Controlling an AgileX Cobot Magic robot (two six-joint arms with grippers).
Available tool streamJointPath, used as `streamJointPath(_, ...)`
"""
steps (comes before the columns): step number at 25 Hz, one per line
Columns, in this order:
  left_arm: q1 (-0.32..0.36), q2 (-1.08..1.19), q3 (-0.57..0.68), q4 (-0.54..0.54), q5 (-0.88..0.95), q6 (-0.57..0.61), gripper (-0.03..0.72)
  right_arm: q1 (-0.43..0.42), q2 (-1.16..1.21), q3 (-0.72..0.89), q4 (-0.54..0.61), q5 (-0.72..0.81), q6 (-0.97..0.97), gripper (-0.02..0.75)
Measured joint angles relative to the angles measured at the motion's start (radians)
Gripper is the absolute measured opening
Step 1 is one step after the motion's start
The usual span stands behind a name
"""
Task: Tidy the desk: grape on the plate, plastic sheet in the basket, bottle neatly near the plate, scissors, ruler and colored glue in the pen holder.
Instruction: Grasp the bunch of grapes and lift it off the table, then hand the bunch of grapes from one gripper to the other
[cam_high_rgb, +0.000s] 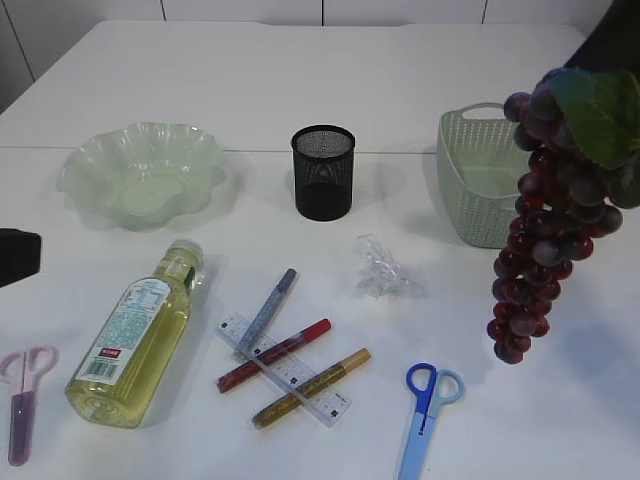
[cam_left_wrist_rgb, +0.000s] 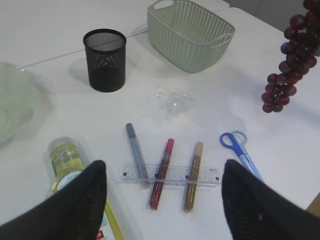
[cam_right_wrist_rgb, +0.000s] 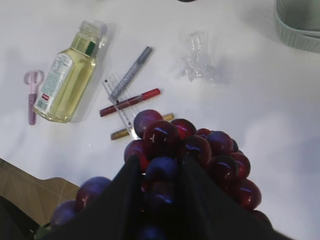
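White table, seam running across the far part. Far left: pale green plate. Far middle: black mesh holder, upright. Far right: green basket. Right of middle: crumpled clear sheet. Near left: bottle on its side, cap pointing far. Just beside it, at the near left edge: pink scissors. Near middle: clear ruler lying flat, three glue pens across it, grey, red and gold. Near right: blue scissors, handles toward the far side.
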Motion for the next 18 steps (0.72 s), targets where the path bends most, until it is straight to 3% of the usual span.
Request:
streamJointPath(5, -0.028, 0.148, 0.0, -0.257, 0.003, 0.348, 0.531, 0.0, 0.004, -0.02, 0.069, 0.0, -0.015, 0.206)
streamJointPath(10, -0.099, 0.301, 0.0, -0.524, 0.008, 0.626, 0.548, 0.0, 0.006, -0.028, 0.124, 0.0, -0.026, 0.206)
streamJointPath(13, -0.169, 0.387, -0.002, -0.667, 0.009, 0.769, 0.593, 0.0, 0.006, -0.049, 0.143, 0.0, -0.038, 0.206)
streamJointPath(18, -0.281, 0.537, -0.069, -0.774, 0.005, 0.907, 0.613, 0.0, 0.006, -0.086, 0.188, 0.002, -0.051, 0.205)
